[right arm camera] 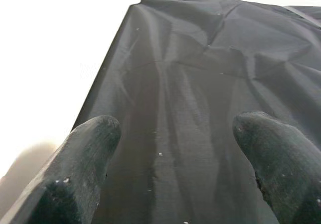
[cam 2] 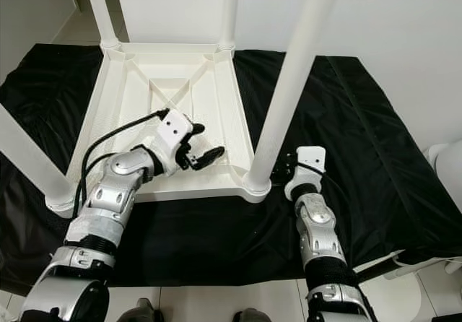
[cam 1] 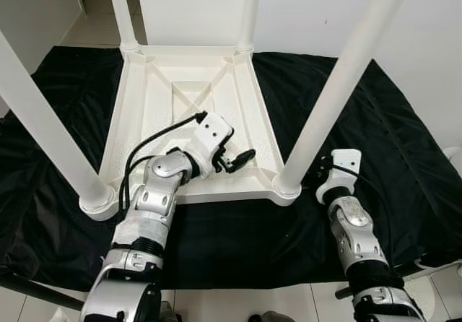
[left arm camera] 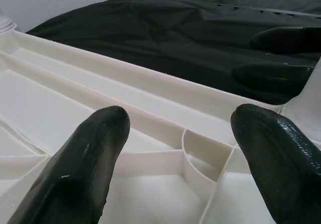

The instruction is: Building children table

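White upturned table [cam 1: 159, 105] — left gripper [cam 1: 234, 159] jaws wide inside its frame — right gripper [right arm camera: 170, 174] wide

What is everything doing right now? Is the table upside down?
Table: upside down on the cloth, four legs fitted, pointing up.
Cloth: spread flat on the work table, wrinkled.
Left hand: open, empty, over the table's underside.
Right hand: open, empty, beside the near right leg.
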{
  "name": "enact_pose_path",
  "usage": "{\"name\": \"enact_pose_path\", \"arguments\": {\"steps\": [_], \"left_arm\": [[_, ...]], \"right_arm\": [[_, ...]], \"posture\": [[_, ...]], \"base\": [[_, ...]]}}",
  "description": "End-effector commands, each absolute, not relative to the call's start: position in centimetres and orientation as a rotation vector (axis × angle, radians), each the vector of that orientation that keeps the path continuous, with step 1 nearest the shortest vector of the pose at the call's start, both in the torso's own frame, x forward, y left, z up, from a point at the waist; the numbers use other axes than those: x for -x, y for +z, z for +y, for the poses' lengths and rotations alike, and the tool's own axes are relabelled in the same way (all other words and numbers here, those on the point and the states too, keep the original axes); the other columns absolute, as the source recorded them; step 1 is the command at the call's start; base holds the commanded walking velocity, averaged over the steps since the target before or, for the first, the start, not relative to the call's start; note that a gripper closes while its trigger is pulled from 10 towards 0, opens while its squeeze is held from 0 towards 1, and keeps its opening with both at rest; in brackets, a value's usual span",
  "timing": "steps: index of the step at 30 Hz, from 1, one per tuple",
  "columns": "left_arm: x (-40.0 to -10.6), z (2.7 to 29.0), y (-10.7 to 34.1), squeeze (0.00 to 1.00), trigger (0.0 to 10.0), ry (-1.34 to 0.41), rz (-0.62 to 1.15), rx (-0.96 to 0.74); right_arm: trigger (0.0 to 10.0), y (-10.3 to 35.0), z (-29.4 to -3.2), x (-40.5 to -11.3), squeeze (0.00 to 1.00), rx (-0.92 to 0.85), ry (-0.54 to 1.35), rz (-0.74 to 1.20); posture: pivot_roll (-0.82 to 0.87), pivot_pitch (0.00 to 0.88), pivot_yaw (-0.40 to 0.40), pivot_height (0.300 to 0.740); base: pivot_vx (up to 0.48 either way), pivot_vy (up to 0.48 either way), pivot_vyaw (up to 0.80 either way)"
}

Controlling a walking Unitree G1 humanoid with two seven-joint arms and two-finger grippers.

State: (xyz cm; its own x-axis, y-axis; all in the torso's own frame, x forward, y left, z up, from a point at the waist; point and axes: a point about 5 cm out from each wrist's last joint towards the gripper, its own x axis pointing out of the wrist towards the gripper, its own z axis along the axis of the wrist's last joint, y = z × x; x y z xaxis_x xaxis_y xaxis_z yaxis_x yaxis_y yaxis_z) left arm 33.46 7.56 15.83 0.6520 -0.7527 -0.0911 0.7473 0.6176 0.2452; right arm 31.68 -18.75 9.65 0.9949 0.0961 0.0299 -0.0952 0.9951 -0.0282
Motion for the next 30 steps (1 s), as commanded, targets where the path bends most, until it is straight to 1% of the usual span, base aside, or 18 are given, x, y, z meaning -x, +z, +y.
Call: {"name": "enact_pose_path", "arguments": {"steps": [1, 4, 5, 6, 8, 10, 14, 16, 18, 21, 23, 26, 30], "left_arm": [[-33.8, 8.1, 16.0, 0.0, 10.0, -0.617, -0.08, -0.268], [-33.5, 7.8, 15.9, 0.0, 10.0, -0.658, -0.084, -0.271], [-32.5, 7.2, 15.4, 0.0, 10.0, -0.758, -0.082, -0.287], [-32.5, 7.2, 15.4, 0.0, 10.0, -0.758, -0.082, -0.287], [-31.3, 6.7, 14.3, 0.0, 10.0, -0.889, -0.062, -0.331], [-31.2, 6.8, 13.9, 0.0, 10.0, -0.895, -0.04, -0.348], [-31.6, 7.4, 13.2, 0.0, 10.0, -0.863, 0.007, -0.387], [-32.5, 8.3, 12.8, 0.0, 10.0, -0.78, 0.077, -0.378], [-33.1, 8.9, 12.8, 0.0, 10.0, -0.715, 0.108, -0.371], [-33.4, 9.2, 12.9, 0.0, 10.0, -0.692, 0.11, -0.375], [-34.0, 9.8, 13.0, 0.0, 10.0, -0.634, 0.126, -0.367], [-34.3, 10.1, 13.1, 0.0, 10.0, -0.593, 0.132, -0.373], [-34.5, 10.1, 13.2, 0.0, 10.0, -0.578, 0.137, -0.388]], "right_arm": [[10.0, 9.5, -17.9, -32.0, 0.0, 0.015, 0.13, -0.033], [10.0, 9.5, -17.9, -32.1, 0.0, 0.016, 0.131, -0.033], [10.0, 9.4, -18.2, -32.0, 0.0, 0.019, 0.124, -0.034], [10.0, 9.4, -18.2, -32.0, 0.0, 0.019, 0.124, -0.034], [10.0, 9.3, -18.7, -31.9, 0.0, 0.021, 0.115, -0.035], [10.0, 9.3, -19.0, -31.7, 0.0, 0.017, 0.109, -0.04], [10.0, 9.3, -19.4, -31.4, 0.0, 0.013, 0.097, -0.051], [10.0, 9.4, -19.9, -31.0, 0.0, 0.011, 0.082, -0.062], [10.0, 9.4, -20.2, -30.7, 0.0, 0.009, 0.07, -0.068], [10.0, 9.4, -20.3, -30.6, 0.0, 0.01, 0.062, -0.068], [10.0, 9.2, -20.6, -30.2, 0.0, 0.004, 0.044, -0.07], [10.0, 9.1, -20.8, -30.0, 0.0, 0.006, 0.03, -0.07], [10.0, 9.1, -20.9, -30.0, 0.0, 0.006, 0.023, -0.072]], "posture": [[0.06, 0.0, -0.047, 0.74], [0.06, 0.0, -0.046, 0.74], [0.06, 0.0, -0.044, 0.74], [0.06, 0.0, -0.044, 0.74], [0.06, 0.0, -0.043, 0.74], [0.06, 0.0, -0.038, 0.74], [0.06, 0.0, -0.038, 0.74], [0.05, 0.0, -0.029, 0.74], [0.05, 0.0, -0.025, 0.74], [0.05, 0.0, -0.025, 0.74], [0.04, 0.0, -0.02, 0.74], [0.04, 0.0, -0.02, 0.74], [0.03, 0.008, -0.015, 0.74]], "base": [[0.0, 0.0, 0.0], [0.0, 0.0, 0.0], [0.0, 0.0, 0.0], [0.0, 0.0, 0.0], [0.0, 0.0, 0.0], [0.0, 0.0, 0.0], [0.0, 0.0, 0.0], [0.0, 0.0, 0.0], [0.0, 0.0, 0.0], [0.0, 0.0, 0.0], [0.0, 0.0, 0.0], [0.0, 0.0, 0.0], [0.0, 0.0, 0.0]]}}
